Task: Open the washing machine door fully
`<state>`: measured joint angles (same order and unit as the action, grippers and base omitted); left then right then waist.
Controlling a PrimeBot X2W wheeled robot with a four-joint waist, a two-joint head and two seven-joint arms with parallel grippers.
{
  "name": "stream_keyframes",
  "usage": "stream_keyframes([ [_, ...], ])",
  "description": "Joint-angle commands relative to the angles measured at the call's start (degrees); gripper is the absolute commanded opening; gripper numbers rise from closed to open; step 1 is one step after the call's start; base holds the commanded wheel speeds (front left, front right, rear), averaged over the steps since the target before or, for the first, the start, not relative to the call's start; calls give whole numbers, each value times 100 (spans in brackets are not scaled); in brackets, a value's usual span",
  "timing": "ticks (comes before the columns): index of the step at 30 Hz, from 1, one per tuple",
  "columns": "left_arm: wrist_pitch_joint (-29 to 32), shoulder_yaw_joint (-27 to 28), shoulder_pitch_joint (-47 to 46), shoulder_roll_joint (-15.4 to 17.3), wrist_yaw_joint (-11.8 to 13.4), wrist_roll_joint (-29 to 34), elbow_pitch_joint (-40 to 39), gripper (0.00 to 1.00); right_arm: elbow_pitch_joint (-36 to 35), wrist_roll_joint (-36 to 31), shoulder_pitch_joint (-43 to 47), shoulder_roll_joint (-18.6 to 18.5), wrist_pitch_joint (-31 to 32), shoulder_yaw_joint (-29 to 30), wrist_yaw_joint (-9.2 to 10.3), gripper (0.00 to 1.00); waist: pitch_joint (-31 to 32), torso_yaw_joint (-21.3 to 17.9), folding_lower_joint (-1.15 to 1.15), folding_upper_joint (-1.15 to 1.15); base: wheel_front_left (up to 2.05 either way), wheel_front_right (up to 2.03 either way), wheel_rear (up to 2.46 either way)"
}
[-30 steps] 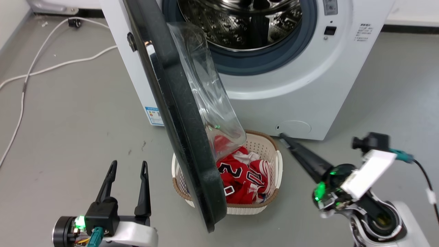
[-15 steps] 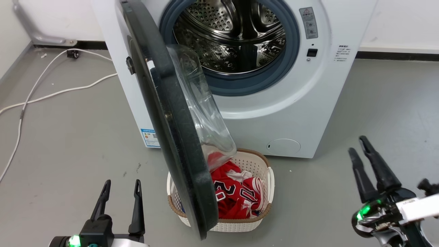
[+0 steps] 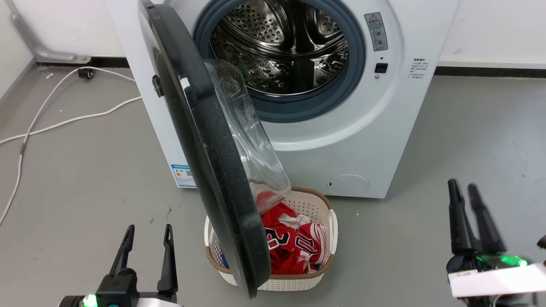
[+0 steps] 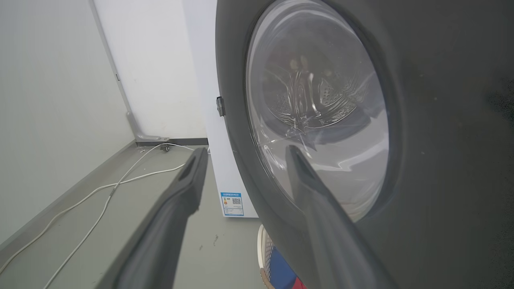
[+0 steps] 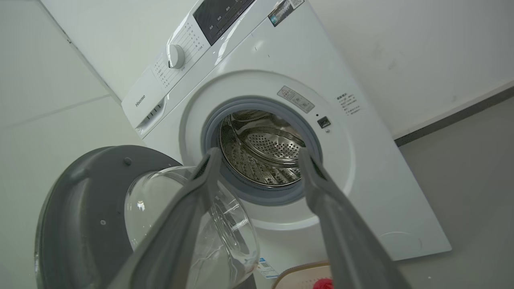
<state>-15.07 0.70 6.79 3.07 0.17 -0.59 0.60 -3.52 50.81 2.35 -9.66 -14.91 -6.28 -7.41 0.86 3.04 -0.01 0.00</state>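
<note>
Washing machine door (image 3: 209, 170) stands swung well out from the machine (image 3: 349, 140), attached at the left of the opening and nearly edge-on to your head cam. Its top is cut off by the frame edge. The glass bowl (image 3: 251, 145) bulges toward the drum side. It's see-thru w/ reflections, so its lower outline is hard to trace. A small dark fitting (image 3: 157, 85) sits on the rim's outer edge, can't tell what it is. The drum opening (image 3: 281, 47) is uncovered, w/ steel showing inside and a grey rubber ring (image 3: 318, 102) round it; the upper part is cropped.

The door's lower end hides the left part of the basket (image 3: 330, 226), which sits on the floor (image 3: 405, 238) just in front of the machine. A red jersey (image 3: 294, 247) w/ white-edged black numerals lies in it, partly behind door & bowl.

L gripper (image 3: 149, 228) is low, left of the door and apart from it, fingers spread w/ nothing between. In L wrist cam the door's outer face runs off-frame at right. One finger overlaps the glass there, but head cam shows a gap.

R gripper (image 3: 461, 184) is low right, well apart from door & machine. Its fingers look near-together in head cam, but R wrist cam shows them parted, holding nothing. Its wrist is cropped at the bottom edge.

A white cable (image 3: 106, 114) trails off-frame at left.
</note>
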Motion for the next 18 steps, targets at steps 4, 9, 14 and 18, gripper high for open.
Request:
stream_keyframes([
  [4,-16,7,9,3,1,23,-13,100,-263,-1835,-125,167,-23,206,-15,100,-16,-2,1,0,0,0,0],
  [9,-16,-18,-27,-1,19,22,-28,100,-516,-3509,21,419,-26,461,-8,100,-33,30,1,0,0,0,0],
  [14,-16,-18,-24,-2,34,18,-47,100,-445,-4476,200,592,-27,776,-8,100,-56,39,1,0,0,0,0],
  [18,-16,-36,-20,-4,34,36,-57,100,-114,-4881,312,667,-27,958,-8,100,-70,37,1,0,0,0,0],
])
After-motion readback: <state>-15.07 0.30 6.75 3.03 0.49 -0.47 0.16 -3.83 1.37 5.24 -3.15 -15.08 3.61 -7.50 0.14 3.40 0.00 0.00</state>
